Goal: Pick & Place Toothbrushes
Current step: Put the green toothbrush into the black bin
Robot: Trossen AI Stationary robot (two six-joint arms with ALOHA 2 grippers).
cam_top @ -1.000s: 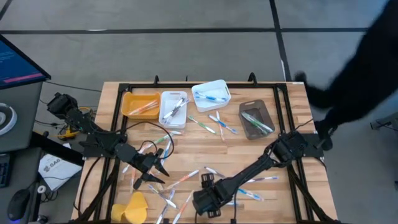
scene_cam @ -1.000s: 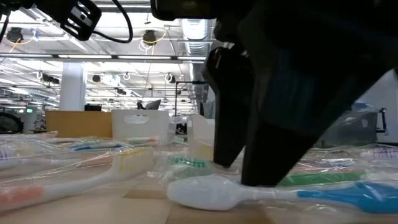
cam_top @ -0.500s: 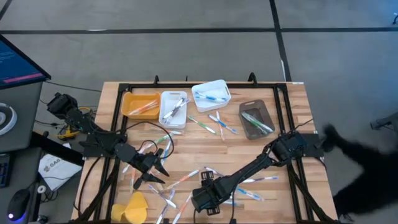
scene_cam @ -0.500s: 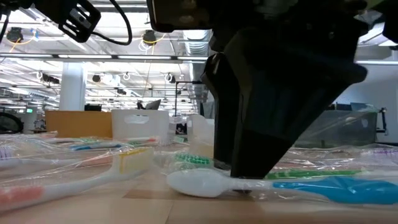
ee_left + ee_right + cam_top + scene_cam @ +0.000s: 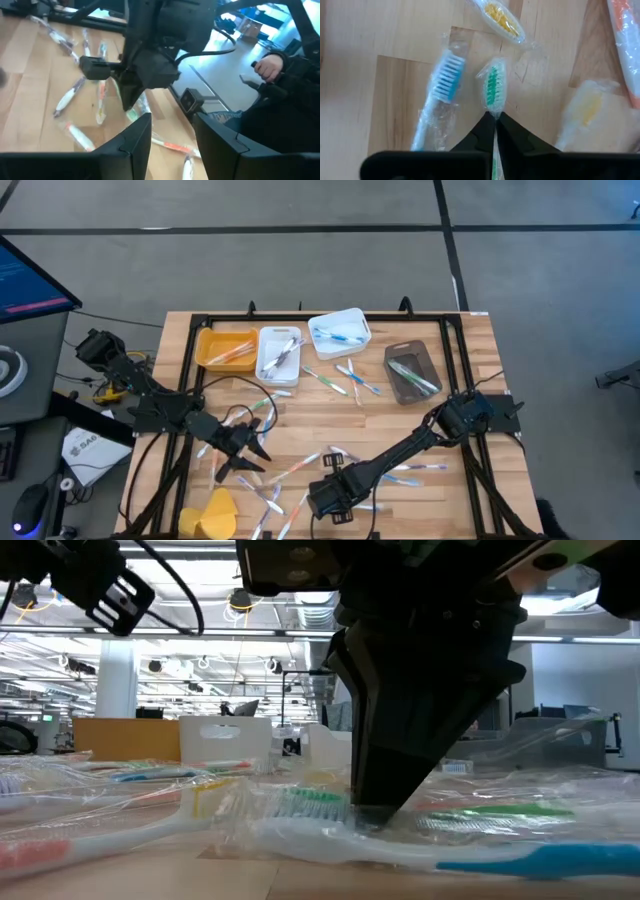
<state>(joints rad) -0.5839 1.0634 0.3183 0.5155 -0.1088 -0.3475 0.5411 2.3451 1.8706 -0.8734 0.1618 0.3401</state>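
green toothbrush (image 5: 492, 87), bristle head beyond fingers (image 5: 507, 131)

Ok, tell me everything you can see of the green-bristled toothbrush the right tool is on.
The green toothbrush is sealed in a clear, crinkled plastic wrapper. Its small head carries green bristles; the handle is hidden under the right tool, whose fingers have shut on the neck just below the head. It lies flat on the wooden table near the front edge, beside a blue-bristled brush, also wrapped. In the low view the green bristles point up beside the dark fingers.
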